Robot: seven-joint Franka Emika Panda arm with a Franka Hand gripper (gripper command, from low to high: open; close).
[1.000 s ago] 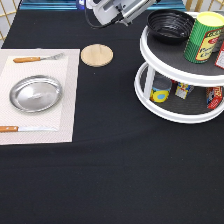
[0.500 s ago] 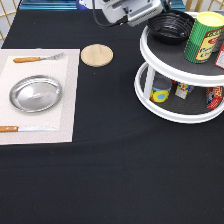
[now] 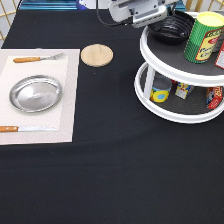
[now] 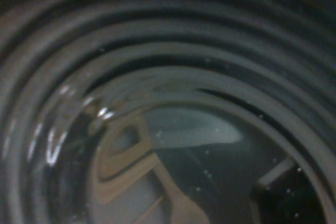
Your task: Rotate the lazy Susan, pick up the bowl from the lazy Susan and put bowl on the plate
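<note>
My gripper is at the bowl, which sits on the top tier of the lazy Susan, beside a green can. I cannot tell whether my fingers are apart or clamped. Up close I see only the bowl's glossy ridges. The plate lies well away from the lazy Susan on a mat, bare

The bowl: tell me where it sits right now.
The bowl is on the top tier of the lazy Susan, at the exterior view's top right, beside the green can, with the tool at its rim.
</note>
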